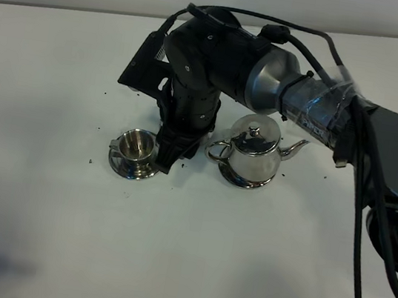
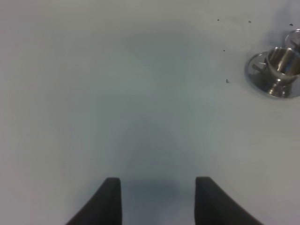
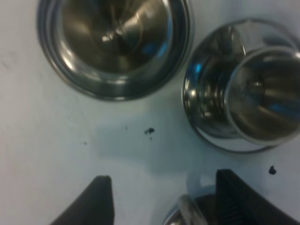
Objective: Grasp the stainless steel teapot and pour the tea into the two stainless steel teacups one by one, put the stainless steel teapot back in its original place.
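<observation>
Right gripper (image 1: 176, 154) hangs low over the white table (image 1: 37, 230), jaws spread wide, clamped on nothing. The shiny rounded steel teapot with a knobbed lid (image 1: 254, 157) stands upright at its 3 o'clock, and the loop handle (image 3: 187, 212) shows between the fingers. A small shiny steel teacup on a round saucer (image 1: 135, 148) sits at 9 o'clock. Left gripper (image 2: 157, 180) hovers over bare table, fingers apart.

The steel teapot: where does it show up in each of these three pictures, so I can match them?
Exterior high: teapot just right of centre.
Left wrist: not recognisable in it.
Right wrist: only a shiny loop, seemingly its handle, between the jaws of the right gripper.
Shared landmark: the steel teacups, one, one, both in the right wrist view.
</observation>
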{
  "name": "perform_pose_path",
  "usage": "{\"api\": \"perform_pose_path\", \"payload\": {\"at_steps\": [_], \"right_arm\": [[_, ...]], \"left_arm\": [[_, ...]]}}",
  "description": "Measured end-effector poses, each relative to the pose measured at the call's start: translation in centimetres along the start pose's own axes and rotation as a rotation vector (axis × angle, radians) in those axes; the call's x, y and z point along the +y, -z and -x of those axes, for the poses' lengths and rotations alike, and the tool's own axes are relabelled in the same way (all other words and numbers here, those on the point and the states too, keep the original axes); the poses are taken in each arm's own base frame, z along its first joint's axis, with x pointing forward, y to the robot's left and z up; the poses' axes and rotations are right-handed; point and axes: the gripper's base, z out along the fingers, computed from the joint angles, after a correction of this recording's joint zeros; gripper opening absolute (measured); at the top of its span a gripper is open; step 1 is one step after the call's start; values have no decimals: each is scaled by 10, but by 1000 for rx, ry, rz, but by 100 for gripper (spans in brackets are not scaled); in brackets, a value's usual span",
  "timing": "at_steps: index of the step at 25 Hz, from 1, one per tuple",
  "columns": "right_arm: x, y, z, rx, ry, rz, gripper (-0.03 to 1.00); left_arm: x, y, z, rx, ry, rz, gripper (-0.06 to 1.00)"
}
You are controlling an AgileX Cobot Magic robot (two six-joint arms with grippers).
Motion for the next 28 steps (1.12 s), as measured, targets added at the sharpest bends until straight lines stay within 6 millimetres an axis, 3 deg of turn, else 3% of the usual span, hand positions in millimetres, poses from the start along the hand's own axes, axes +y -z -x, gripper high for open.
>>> {"api": "perform_pose_path", "payload": {"at_steps": [7,28], "right_arm": [[2,-15,-5,70,14,9,48],[8,-14,-15,180,-9,72,48]], "left_arm": [[3,0,0,-3,-14,33,43],[5,0,1,-5,-26,60,43]]}}
